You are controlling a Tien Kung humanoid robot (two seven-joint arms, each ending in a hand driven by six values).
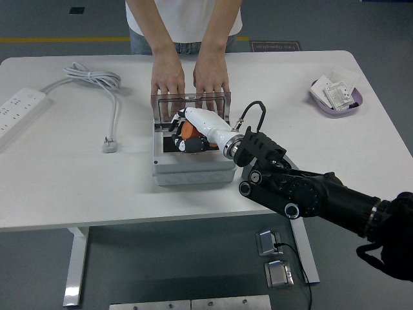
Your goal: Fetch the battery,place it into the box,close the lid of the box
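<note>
A pale grey box (pixel 193 173) stands mid-table with its clear lid (pixel 191 102) raised upright at the back. A person at the far side holds both hands (pixel 169 82) behind that lid. My right hand (pixel 187 137), white with black fingers, reaches from the right into the open box. Its fingers are curled around an orange battery (pixel 189 130), held low over the box's dark floor. The lower part of the battery is hidden by the fingers. My left arm is out of view.
A white power strip (pixel 18 107) lies at the left edge, with a coiled white cable (pixel 97 79) and plug (pixel 110 146) beside it. A purple tray (pixel 337 98) holding white packets sits at the far right.
</note>
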